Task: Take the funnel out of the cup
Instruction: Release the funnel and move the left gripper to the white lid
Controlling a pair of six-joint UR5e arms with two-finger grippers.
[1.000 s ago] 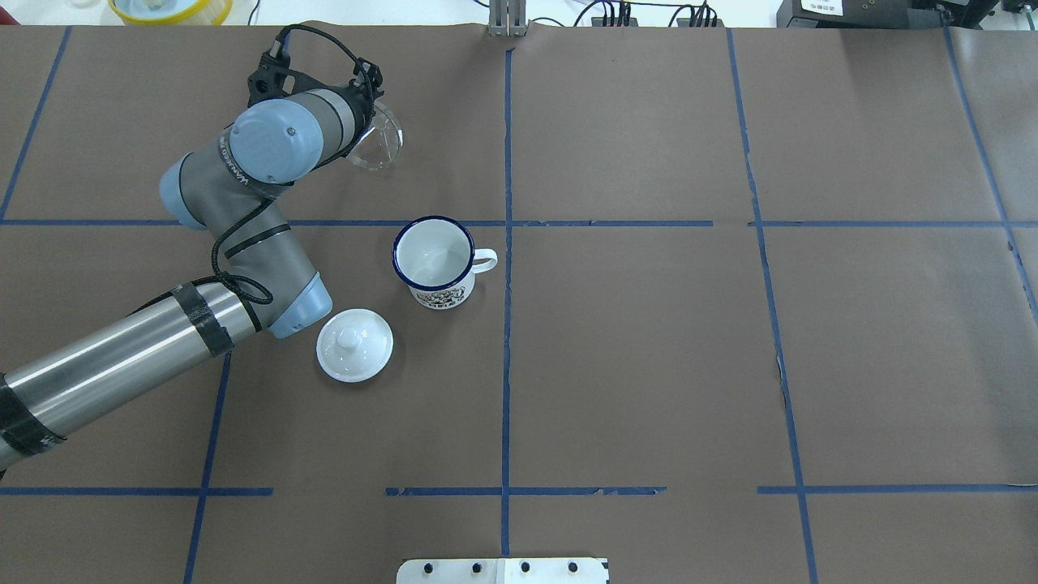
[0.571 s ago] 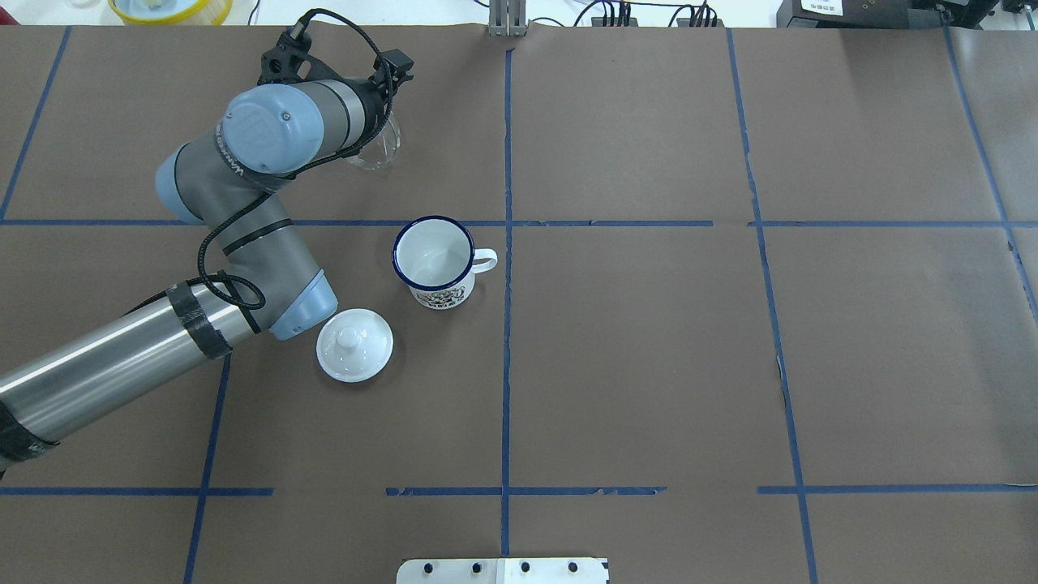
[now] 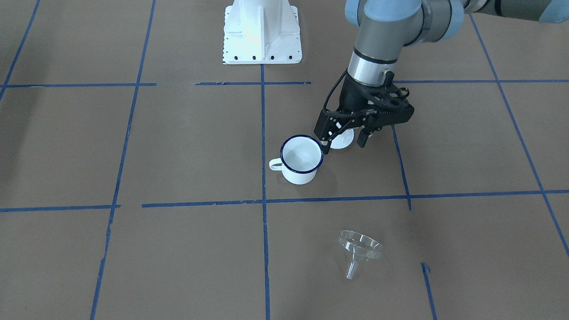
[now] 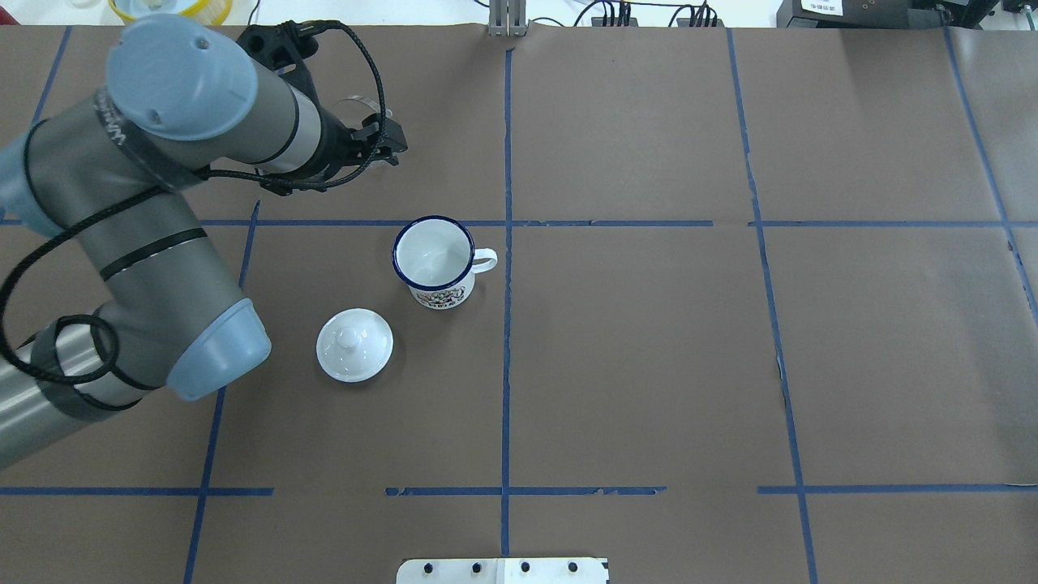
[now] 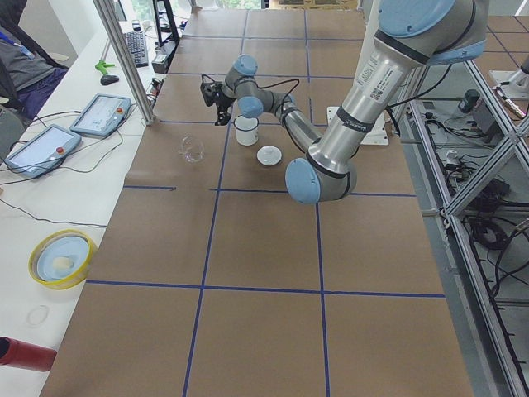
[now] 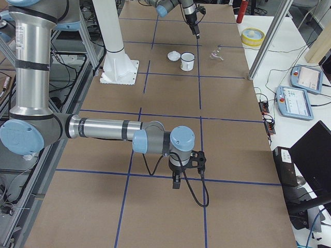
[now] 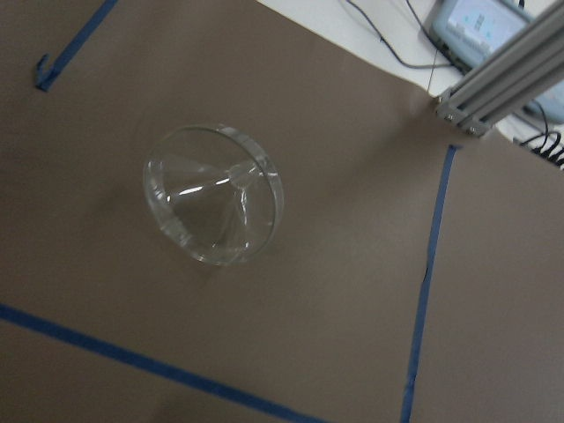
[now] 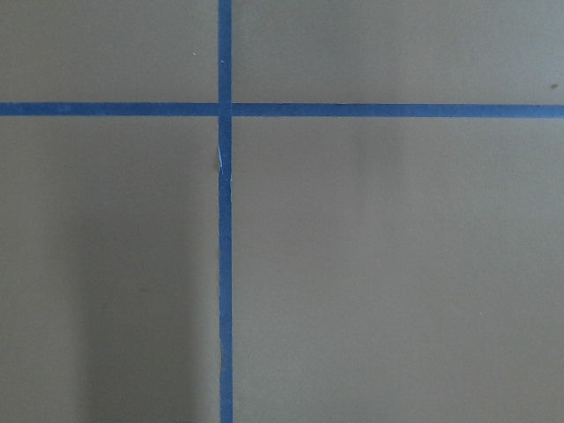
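The clear funnel [image 3: 359,249] lies tilted on the brown paper, out of the cup; it also shows in the left wrist view [image 7: 214,194] and, partly hidden by the arm, in the overhead view [image 4: 362,103]. The cup [image 3: 302,165], a white mug with a blue rim, stands upright and empty [image 4: 434,259]. My left gripper [image 3: 344,144] [image 4: 379,148] is open and empty, raised above the table between funnel and cup. My right gripper [image 6: 176,183] shows only in the exterior right view, far from both; I cannot tell its state.
A round white knobbed lid [image 4: 354,344] lies on the paper near the cup, on the robot's side. The white robot base [image 3: 261,31] stands at the table's near edge. Blue tape lines cross the paper. A yellow bowl [image 4: 170,8] sits beyond the far edge.
My left arm has risen and swung back from the funnel, now much nearer the overhead camera. The funnel stays on the paper but has tipped over and shifted slightly. Cup and lid have not moved.
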